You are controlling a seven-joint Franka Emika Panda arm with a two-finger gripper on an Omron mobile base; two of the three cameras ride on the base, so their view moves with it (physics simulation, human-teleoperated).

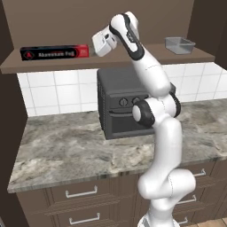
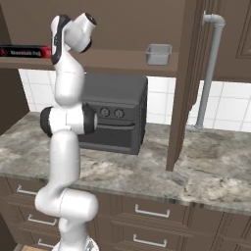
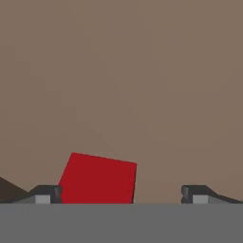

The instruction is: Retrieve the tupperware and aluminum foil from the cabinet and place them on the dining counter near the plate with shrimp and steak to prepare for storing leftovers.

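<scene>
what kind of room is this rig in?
A rendered kitchen, most likely: black countertop oven on a marbled counter, white tiled backsplash, wooden drawers beneath.

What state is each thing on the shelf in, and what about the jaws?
aluminum foil: lying flat on the cabinet shelf, red end toward the gripper, not gripped
tupperware: upright on the shelf, untouched
gripper: jaws open, red end between them

The foil box (image 3: 98, 179) shows its red end, slightly tilted, between the 2 spread fingertips (image 3: 46, 194) of the gripper (image 3: 121, 194), nearer the left one, against the brown cabinet wall (image 3: 142, 71).
</scene>
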